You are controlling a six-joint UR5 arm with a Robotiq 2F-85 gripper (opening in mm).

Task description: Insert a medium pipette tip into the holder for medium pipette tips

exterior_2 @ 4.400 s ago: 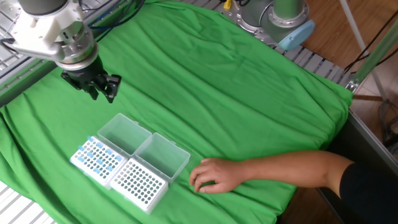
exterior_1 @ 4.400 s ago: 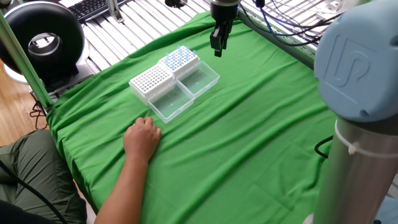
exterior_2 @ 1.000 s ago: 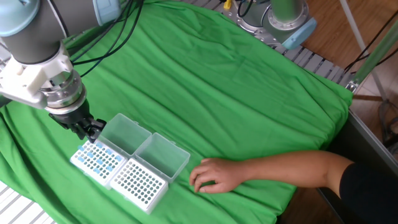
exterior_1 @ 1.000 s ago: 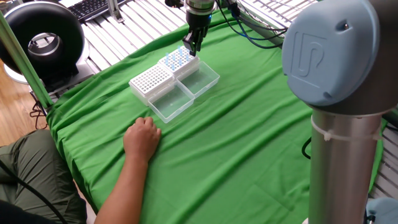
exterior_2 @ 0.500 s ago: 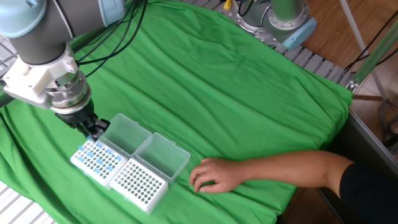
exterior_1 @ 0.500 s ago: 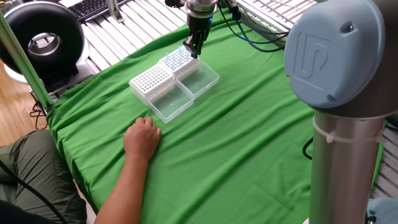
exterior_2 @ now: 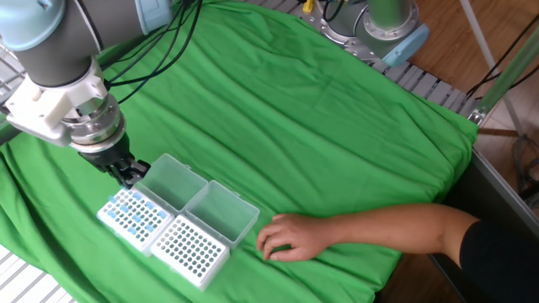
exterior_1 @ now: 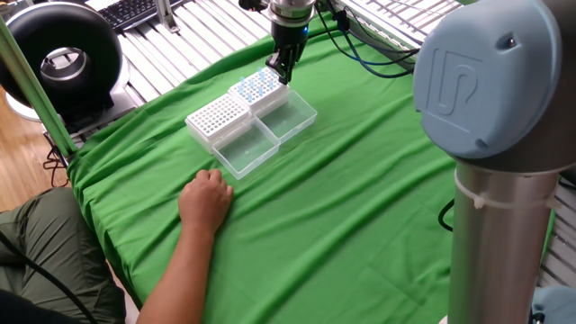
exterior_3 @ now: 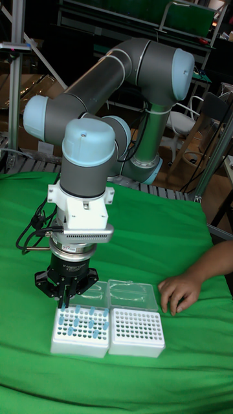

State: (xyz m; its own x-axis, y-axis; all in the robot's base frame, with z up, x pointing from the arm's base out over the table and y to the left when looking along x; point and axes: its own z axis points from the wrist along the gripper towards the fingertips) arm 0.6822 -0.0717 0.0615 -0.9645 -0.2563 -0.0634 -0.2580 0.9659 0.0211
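Jaws' gap and any pipette tip too small to tell.

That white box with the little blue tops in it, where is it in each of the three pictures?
One fixed view: the rack with blue tips is upper middle, right of its empty twin.
The other fixed view: lower left, left of the twin.
Tall fixed view: bottom left, under the gripper.
Shared landmark: the person's hand resting on the green cloth.

A bright green cloth (exterior_2: 337,126) is covering the worktop. Two white racks are showing dark hole grids: the holder for medium pipette tips (exterior_2: 189,251) is looking plain, the other rack (exterior_2: 130,216) is showing pale blue tips. Their lids (exterior_2: 221,210) are looking clear. The hand (exterior_3: 66,299) is showing black under a grey and pale blue arm (exterior_3: 90,168).
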